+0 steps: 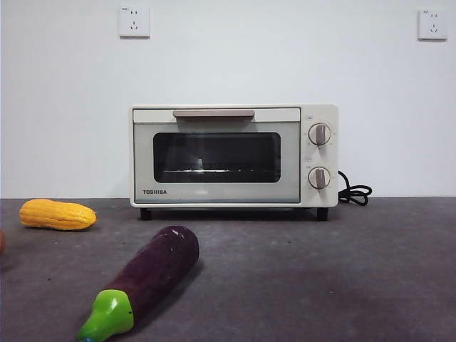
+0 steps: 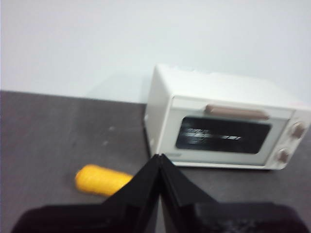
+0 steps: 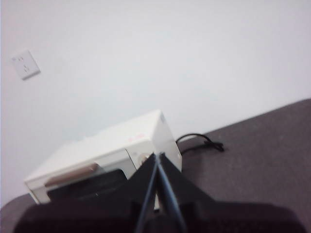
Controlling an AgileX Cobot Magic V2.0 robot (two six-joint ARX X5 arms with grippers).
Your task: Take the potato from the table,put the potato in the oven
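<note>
The cream-white oven (image 1: 217, 192) stands at the back of the dark grey table (image 1: 320, 278), its glass door closed. Of the potato (image 1: 1, 242) only an orange-brown sliver shows, at the front view's left edge. Neither arm appears in the front view. My left gripper (image 2: 160, 158) is shut with nothing in it, raised above the table and facing the oven (image 2: 165, 116). My right gripper (image 3: 158, 155) is also shut and empty, held high with the oven (image 3: 116, 141) beyond its tips.
A yellow corn cob (image 1: 57, 214) lies to the left of the oven, and the left wrist view shows the corn cob (image 2: 99, 179) too. A purple eggplant (image 1: 153, 271) with a green stem lies in front. The black cord (image 1: 355, 192) trails right of the oven.
</note>
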